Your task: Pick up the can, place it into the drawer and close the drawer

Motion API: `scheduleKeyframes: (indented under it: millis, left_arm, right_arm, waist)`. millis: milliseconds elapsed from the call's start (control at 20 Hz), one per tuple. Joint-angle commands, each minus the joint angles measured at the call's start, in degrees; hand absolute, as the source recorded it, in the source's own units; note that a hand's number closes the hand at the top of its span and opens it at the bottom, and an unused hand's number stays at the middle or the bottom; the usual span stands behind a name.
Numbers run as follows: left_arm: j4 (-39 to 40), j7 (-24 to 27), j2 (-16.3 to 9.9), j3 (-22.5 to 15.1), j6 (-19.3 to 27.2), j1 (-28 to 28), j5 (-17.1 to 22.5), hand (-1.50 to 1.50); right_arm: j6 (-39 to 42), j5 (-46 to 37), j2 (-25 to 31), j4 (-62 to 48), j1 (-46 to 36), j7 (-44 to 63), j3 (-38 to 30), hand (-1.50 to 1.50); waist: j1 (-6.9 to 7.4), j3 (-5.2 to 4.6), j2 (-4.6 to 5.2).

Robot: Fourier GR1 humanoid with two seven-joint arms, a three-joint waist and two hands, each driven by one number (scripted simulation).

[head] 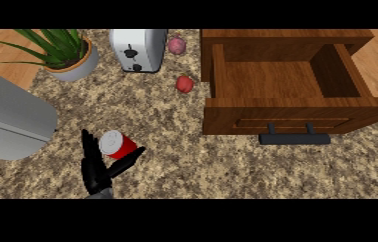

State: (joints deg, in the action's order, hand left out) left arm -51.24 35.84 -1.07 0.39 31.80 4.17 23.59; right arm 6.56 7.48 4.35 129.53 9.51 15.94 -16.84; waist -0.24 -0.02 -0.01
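Observation:
A red can [120,144] with a silver top sits tilted on the speckled counter at the lower left. My left hand [96,173] comes up from the bottom edge right at it. The fingers [90,151] stand straight along the can's left side and the thumb [129,158] stretches under its right side, so the can lies in the gap; whether they touch it I cannot tell. The hand is open. A wooden drawer [284,117] stands pulled open at the right, empty inside, with a dark handle [294,138] on its front. My right hand is out of view.
A large grey rounded body [22,118] fills the left edge beside the can. At the back stand a potted plant [65,53] and a toaster [139,49]. Two small reddish vegetables [184,84] [176,45] lie left of the drawer.

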Motion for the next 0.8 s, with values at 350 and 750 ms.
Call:
scheduleKeyframes:
  millis: [350,750]
  left_arm:
    - [11.16,2.8,-0.55,3.37,-10.9,9.36,0.7,1.5]
    - [14.02,3.89,-0.87,4.17,-13.43,15.05,-0.68,1.5]
  right_arm:
    - [0.17,-0.57,-0.88,1.58,1.07,1.16,-0.48,-1.5]
    - [1.21,1.33,0.9,-1.01,-1.6,-0.34,-2.93,-1.5]
  waist:
    - [-0.23,-0.01,0.04]
    - [-0.21,0.01,0.04]
